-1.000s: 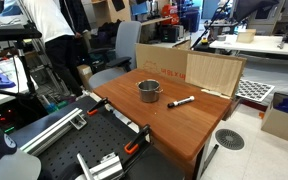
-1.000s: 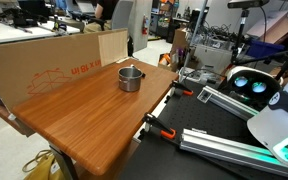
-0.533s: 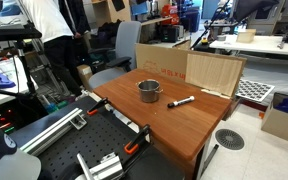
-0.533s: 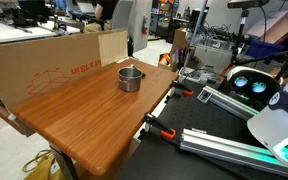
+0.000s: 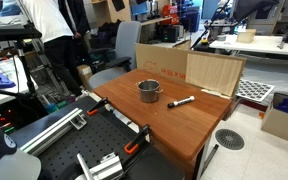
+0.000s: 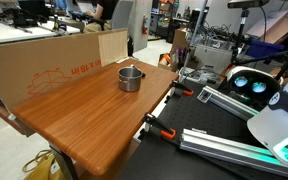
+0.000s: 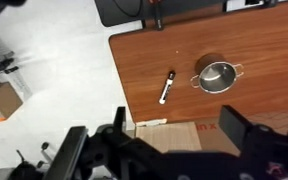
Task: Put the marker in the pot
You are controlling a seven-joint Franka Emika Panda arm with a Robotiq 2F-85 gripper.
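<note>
Nothing is done yet. The marker [image 5: 180, 102] lies on the desk [image 5: 169, 132], near the pot [image 5: 148, 91] but apart from it. The claw [image 7: 174, 125] hangs high above, released and empty; grasping and dropping remain.

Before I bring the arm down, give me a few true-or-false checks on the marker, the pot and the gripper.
1. The marker lies on the wooden table, outside the pot. True.
2. The gripper is shut on the marker. False: in the wrist view its jaws stand open, high above the table, and hold nothing.
3. The pot stands upright with its opening facing up. True.
4. The marker leans against the pot's wall. False: it lies flat, and bare wood shows between the two.
5. The cardboard sheet lies flat under the pot. False: it stands on edge along the table's far side.
</note>
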